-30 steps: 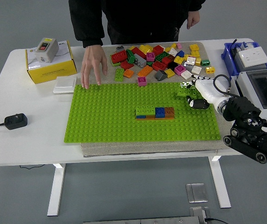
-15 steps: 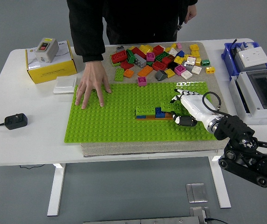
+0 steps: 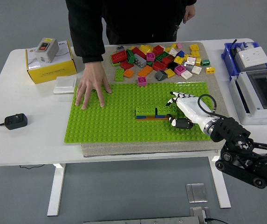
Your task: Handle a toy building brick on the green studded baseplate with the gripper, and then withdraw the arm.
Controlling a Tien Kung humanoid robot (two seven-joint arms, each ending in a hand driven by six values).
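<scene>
- The right hand [image 3: 180, 112] reaches in from 4 o'clock over the green studded baseplate [image 3: 110, 121]; its white fingers [image 3: 176, 99] curl down around a green brick [image 3: 166, 110] and grip it.
- That green brick sits on the right end of a short brick row [image 3: 147, 113] just right of the baseplate's middle. The hand covers the row's right end, so how the brick seats there cannot be made out.
- Below the green top of the row only slivers of blue and orange show.
- A person's hand [image 3: 92, 88] lies flat, fingers spread, on the baseplate's corner at 10 o'clock; the person is cut off at the picture's top.
- A loose pile of bricks [image 3: 159, 59] lies at 12 o'clock beyond the baseplate, well apart from the row.
- The robot's left arm is not seen.
</scene>
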